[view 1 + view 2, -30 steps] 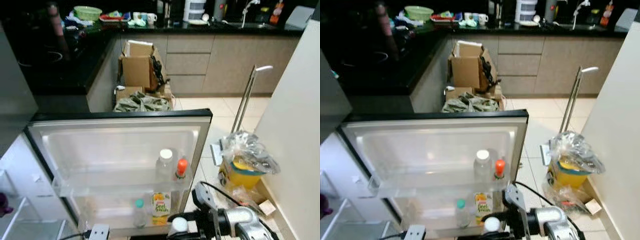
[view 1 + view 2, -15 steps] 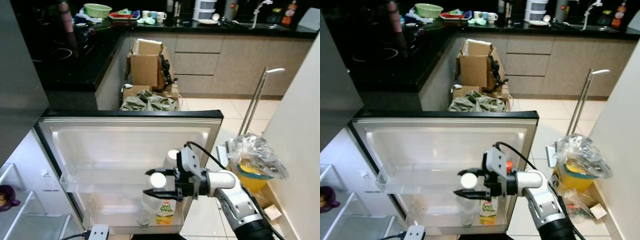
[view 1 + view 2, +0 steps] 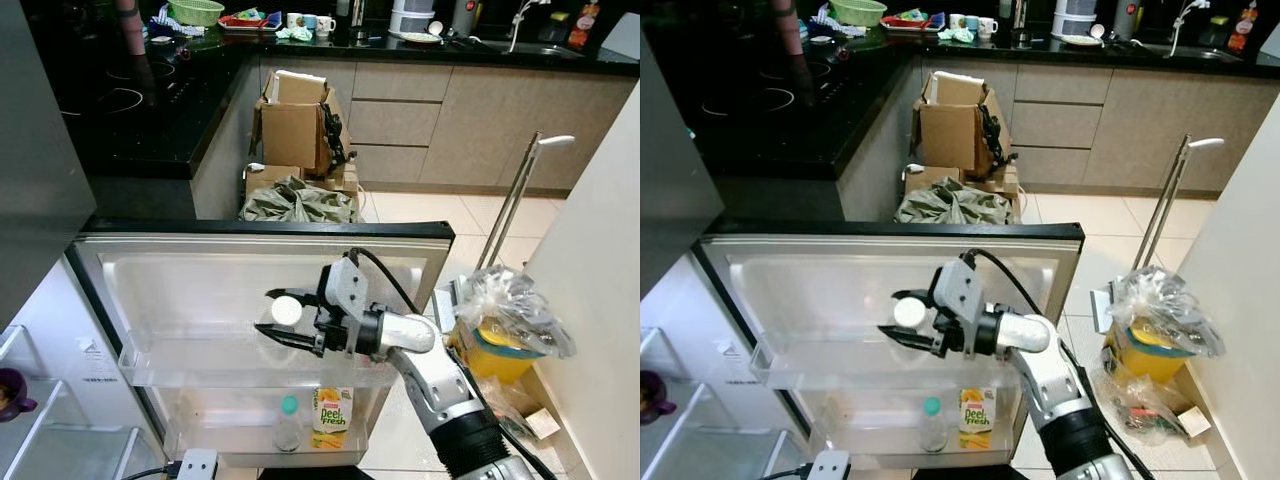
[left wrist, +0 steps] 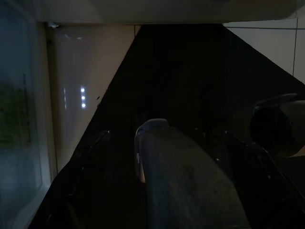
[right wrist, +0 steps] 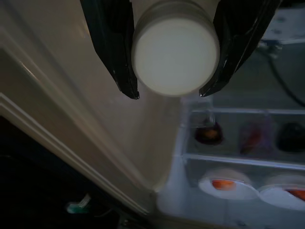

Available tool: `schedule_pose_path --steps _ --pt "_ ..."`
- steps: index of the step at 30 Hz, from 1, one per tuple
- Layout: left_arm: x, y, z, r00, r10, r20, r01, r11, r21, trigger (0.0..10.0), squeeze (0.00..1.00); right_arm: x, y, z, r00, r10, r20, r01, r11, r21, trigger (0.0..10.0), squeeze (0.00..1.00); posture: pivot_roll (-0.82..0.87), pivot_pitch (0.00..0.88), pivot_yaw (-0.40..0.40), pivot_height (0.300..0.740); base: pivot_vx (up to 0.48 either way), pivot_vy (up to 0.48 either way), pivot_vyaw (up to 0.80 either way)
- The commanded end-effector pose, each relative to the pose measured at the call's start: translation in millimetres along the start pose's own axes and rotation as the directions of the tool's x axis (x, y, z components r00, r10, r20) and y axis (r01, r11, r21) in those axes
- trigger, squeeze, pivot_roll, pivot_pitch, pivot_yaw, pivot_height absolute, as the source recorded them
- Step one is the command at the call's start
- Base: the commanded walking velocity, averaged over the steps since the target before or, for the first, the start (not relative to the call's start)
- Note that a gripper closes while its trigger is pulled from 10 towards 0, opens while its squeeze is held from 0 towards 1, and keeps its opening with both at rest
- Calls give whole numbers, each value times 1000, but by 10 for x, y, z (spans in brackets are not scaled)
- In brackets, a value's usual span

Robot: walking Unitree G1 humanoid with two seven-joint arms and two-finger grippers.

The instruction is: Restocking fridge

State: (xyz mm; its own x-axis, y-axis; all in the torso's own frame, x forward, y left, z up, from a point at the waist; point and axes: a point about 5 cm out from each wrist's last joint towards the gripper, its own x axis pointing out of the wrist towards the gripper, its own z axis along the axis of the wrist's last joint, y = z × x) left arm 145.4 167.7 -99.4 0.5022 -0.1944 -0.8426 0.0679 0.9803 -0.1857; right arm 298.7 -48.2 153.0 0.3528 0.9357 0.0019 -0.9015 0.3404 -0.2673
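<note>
The right arm is extended forward and leftward across the open fridge door, its silver forearm bent at the elbow and a black cable looped over the wrist. The right tool is held level above the door's upper shelf, fingers pointing left. A clear plastic bottle with a round white cap is gripped between the two long black fingers, which are closed against the neck just below the cap. The door lining is smooth white plastic with translucent shelf rails. On the lower shelf, a green-capped bottle and an orange juice carton are seen side by side. The left tool is seen in shade; its state cannot be told.
</note>
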Motion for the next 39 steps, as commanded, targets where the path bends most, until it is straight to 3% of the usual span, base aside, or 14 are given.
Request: schedule_pose_path --steps 1,20,24,26,31,39 --pt "9 -58 -35 1000 -10 -1 10 1000 -23 10000 0 26 -17 -39 998 -42 -38 40 999 -35 10000 0 -123 0 -65 740 0 0 0" --pt "11 -55 -16 1000 -12 4 13 1000 -17 10000 0 38 -121 -253 956 -245 -163 233 969 -84 10000 0 -124 0 -62 740 0 0 0" --pt "3 6 60 999 4 48 -2 999 -40 10000 0 6 -135 -302 945 -277 -174 265 960 -86 10000 0 -123 0 -63 740 0 0 0" --pt "-24 124 132 995 42 94 -34 996 -87 10000 0 -11 -152 -312 939 -297 -174 286 954 -86 10000 0 -123 0 -63 740 0 0 0" --pt "-98 317 76 992 95 82 -86 991 -97 10000 0 -14 -174 -356 929 -322 -184 312 947 -82 10000 0 -110 0 -61 740 0 0 0" --pt "-118 337 8 993 101 68 -94 990 -103 10000 0 20 -126 -508 910 -353 -216 359 933 -14 10000 0 -95 0 -50 740 0 0 0"
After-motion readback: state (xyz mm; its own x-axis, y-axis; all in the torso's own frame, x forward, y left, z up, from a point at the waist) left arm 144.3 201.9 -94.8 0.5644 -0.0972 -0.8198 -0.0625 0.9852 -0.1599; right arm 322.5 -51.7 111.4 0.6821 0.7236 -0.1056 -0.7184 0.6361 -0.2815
